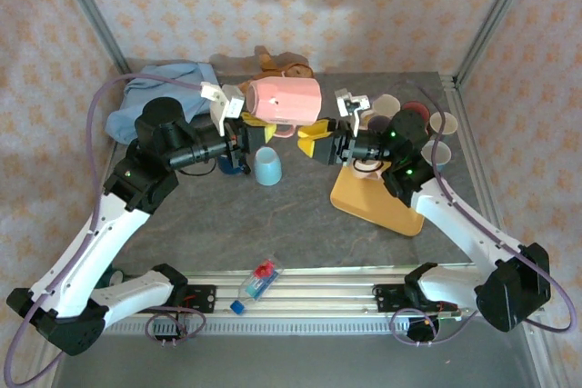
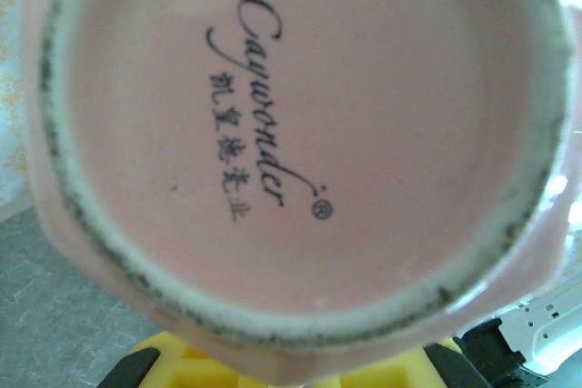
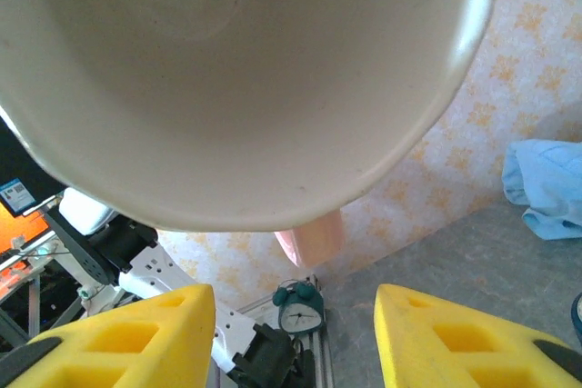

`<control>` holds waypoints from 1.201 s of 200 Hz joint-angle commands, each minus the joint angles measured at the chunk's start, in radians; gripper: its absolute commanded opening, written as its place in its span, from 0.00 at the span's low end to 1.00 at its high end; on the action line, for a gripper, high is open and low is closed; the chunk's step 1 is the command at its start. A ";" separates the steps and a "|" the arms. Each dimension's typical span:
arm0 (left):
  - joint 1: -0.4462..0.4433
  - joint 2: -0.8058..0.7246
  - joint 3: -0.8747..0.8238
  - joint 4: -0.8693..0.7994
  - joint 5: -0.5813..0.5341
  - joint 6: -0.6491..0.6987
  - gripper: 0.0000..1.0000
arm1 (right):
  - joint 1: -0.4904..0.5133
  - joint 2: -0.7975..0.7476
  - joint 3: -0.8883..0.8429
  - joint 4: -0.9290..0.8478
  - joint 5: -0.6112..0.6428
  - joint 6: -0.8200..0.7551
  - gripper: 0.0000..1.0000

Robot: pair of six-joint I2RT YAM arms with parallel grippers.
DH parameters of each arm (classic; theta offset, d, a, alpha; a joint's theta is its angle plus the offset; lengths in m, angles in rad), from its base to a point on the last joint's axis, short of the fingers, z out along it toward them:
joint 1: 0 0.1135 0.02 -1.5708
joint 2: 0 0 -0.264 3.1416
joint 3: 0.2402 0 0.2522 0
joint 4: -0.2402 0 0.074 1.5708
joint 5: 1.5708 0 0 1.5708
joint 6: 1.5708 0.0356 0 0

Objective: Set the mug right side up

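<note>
Pink ceramic mug (image 1: 286, 100) on its side, aloft over grey stone-textured table (image 1: 273, 233). Round base with rough unglazed foot ring and printed maker's stamp faces left end effector (image 2: 291, 374), whose yellow foam fingers clamp mug's handle. Glossy cream interior faces right end effector (image 3: 296, 333), fingers spread apart, unloaded.

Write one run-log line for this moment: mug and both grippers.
mug: on its side between arms | left gripper: gripping its handle | right gripper: open, facing its mouth | upright: not yet
</note>
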 commanded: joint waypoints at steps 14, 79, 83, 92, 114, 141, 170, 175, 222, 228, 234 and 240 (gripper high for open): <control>-0.013 -0.002 0.051 0.146 0.013 -0.027 0.00 | 0.025 -0.001 -0.010 0.116 0.039 -0.006 0.49; -0.021 0.008 0.039 0.191 0.026 -0.069 0.00 | 0.035 0.058 -0.009 0.291 0.076 0.068 0.48; -0.023 0.008 0.036 0.199 0.026 -0.073 0.00 | 0.036 0.063 -0.007 0.301 0.080 0.074 0.48; -0.022 0.005 0.031 0.212 0.026 -0.081 0.00 | 0.036 0.070 -0.006 0.310 0.088 0.081 0.48; -0.023 0.005 0.033 0.219 0.030 -0.093 0.00 | 0.039 0.082 -0.012 0.361 0.111 0.100 0.48; -0.023 0.008 0.028 0.222 0.025 -0.098 0.00 | 0.041 0.085 -0.026 0.424 0.144 0.114 0.47; -0.023 0.011 0.010 0.245 0.014 -0.114 0.00 | 0.041 0.087 -0.032 0.473 0.178 0.138 0.42; -0.024 0.011 0.007 0.248 0.011 -0.115 0.00 | 0.040 0.090 -0.033 0.482 0.182 0.144 0.41; -0.024 0.017 -0.021 0.289 0.000 -0.132 0.00 | 0.047 0.108 -0.032 0.540 0.227 0.190 0.28; -0.025 0.017 -0.028 0.296 -0.003 -0.135 0.00 | 0.049 0.108 -0.032 0.541 0.232 0.192 0.27; -0.025 0.016 -0.035 0.307 -0.005 -0.138 0.00 | 0.051 0.108 -0.030 0.541 0.234 0.194 0.25; -0.025 0.015 -0.045 0.319 -0.008 -0.144 0.00 | 0.053 0.108 -0.030 0.541 0.236 0.194 0.25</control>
